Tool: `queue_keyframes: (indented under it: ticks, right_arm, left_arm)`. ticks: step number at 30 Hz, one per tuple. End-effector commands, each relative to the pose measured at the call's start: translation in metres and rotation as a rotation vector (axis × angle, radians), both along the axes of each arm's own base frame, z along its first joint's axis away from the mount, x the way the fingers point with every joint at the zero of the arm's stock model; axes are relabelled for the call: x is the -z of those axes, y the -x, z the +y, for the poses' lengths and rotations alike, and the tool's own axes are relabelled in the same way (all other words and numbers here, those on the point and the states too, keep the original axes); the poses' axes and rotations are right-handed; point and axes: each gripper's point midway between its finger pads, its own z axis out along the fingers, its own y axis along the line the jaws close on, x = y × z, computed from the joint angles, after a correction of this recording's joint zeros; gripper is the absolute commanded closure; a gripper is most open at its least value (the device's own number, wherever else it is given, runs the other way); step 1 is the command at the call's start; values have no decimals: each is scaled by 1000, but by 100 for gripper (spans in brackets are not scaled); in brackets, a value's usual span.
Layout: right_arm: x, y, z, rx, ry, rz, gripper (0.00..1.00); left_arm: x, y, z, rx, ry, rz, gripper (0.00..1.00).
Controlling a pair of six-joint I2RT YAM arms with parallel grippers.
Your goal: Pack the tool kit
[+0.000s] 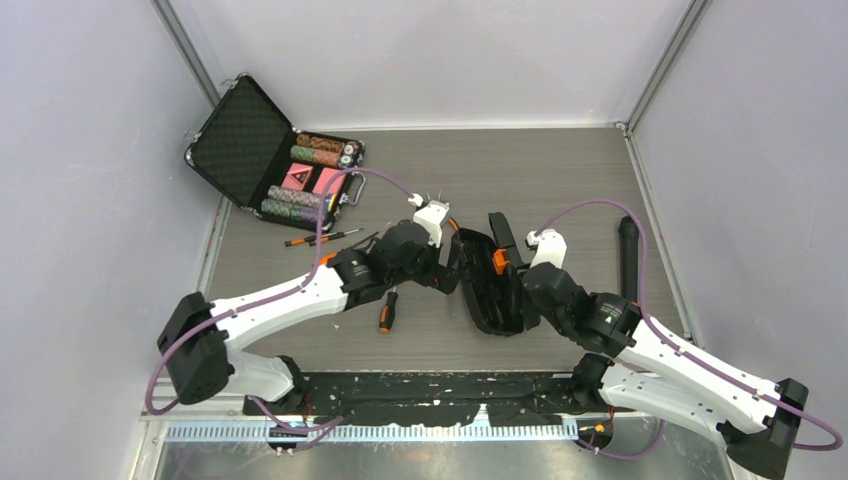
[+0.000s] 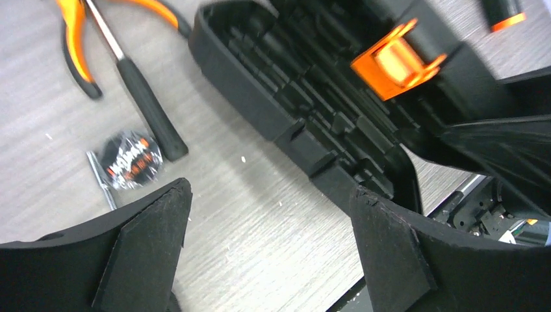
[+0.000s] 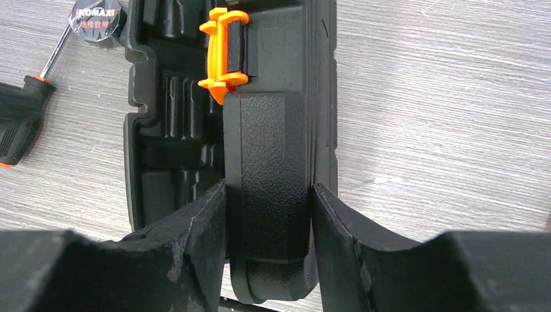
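Observation:
The tool kit [image 1: 495,285], a black ribbed case with an orange latch [image 3: 224,49], lies open mid-table and shows moulded slots [image 2: 305,97]. My right gripper [image 3: 268,188] is shut on the case's textured handle edge [image 3: 269,130], one finger on each side. My left gripper [image 2: 270,188] stands open just left of the case, over bare table, with nothing between its fingers. Orange-handled pliers [image 2: 75,39] and a black-handled screwdriver [image 2: 149,107] lie beside the case. An orange-and-black screwdriver [image 1: 386,310] lies nearer the front.
A metal-edged briefcase of poker chips and red cards [image 1: 275,165] stands open at the back left. A thin screwdriver [image 1: 320,237] lies in front of it. A small round tape roll [image 2: 130,159] sits near the tools. A black cylinder [image 1: 628,260] lies at the right.

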Motion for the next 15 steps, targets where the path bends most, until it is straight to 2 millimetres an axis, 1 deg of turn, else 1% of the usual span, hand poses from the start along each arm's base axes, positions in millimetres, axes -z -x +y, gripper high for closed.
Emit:
queue_keyframes:
  ticks: [1,3,6,9,13,15]
  right_arm:
    - [-16,-8,3,41,-46,-36,61]
    - [-16,-8,3,40,-49,-37,61]
    - [-16,-8,5,37,-54,-35,61]
    - [-14,-8,5,37,-56,-34,61]
    - [-12,-7,5,38,-60,-31,61]
    - [-12,-7,4,40,-64,-33,61]
  left_arm:
    - [16,-8,-17,-124,114,109,7]
    - [22,-13,-19,-148,108,120,6]
    - [26,-19,-27,-169,135,143,5]
    - [26,-21,-37,-170,187,171,5]
    - [27,-19,-43,-165,222,198,4]
    - [24,-19,-49,-153,247,204,4]
